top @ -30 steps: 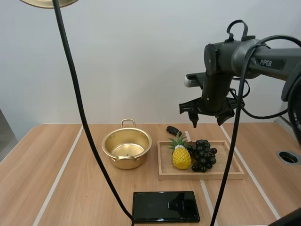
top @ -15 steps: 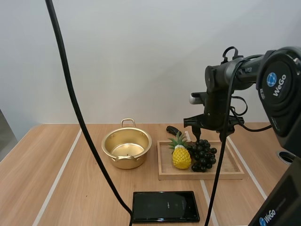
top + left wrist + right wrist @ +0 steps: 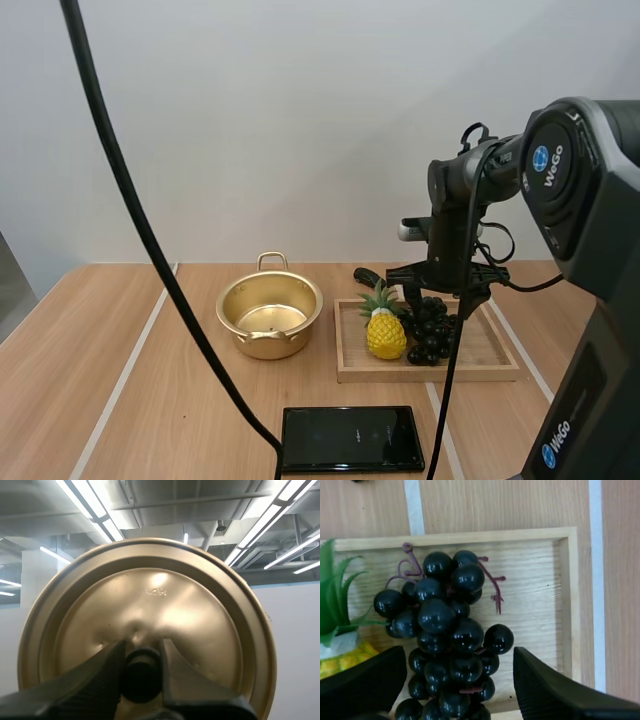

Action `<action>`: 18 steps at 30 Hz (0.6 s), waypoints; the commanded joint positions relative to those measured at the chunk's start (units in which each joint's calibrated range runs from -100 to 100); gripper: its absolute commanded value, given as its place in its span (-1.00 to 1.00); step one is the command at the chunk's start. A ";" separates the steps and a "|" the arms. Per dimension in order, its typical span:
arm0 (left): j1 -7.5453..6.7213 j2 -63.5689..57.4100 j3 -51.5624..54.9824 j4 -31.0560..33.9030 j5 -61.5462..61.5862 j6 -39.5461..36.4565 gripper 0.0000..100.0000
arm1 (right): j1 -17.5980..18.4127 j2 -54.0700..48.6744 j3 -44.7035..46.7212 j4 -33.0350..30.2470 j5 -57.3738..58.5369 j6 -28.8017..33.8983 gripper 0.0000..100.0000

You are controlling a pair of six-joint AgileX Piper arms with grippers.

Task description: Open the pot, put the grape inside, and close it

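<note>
One right gripper (image 3: 437, 298) wide open, one bunch of grapes (image 3: 447, 630) just under it, lying in one wooden tray (image 3: 540, 580), one toy pineapple (image 3: 386, 330) beside them, one open gold pot (image 3: 270, 315) well apart, one left gripper (image 3: 142, 655) pinching one lid (image 3: 150, 600) by its knob (image 3: 142, 680)

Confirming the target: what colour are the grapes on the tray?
The grapes are glossy black with a reddish stem, clearest in the right wrist view.
</note>
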 commanded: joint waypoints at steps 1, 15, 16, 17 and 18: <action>-0.03 0.13 -0.56 0.44 -2.01 -0.41 -1.00 | -0.27 0.93 1.38 0.12 -2.28 0.15 1.00; -0.03 0.13 -0.48 0.44 -1.13 0.46 -1.00 | -0.27 4.60 5.40 0.12 -9.96 -2.51 0.75; -0.03 0.13 -0.48 0.44 -1.13 0.46 -1.00 | -0.27 4.47 5.40 0.12 -9.80 -2.19 -0.03; -0.03 0.13 -0.48 0.44 -0.96 0.46 -1.00 | -0.27 4.31 5.40 0.12 -9.34 -1.01 -0.63; -0.03 0.13 -0.48 0.44 -0.68 0.46 -1.00 | -0.27 3.89 5.40 -0.02 -8.93 0.86 -1.00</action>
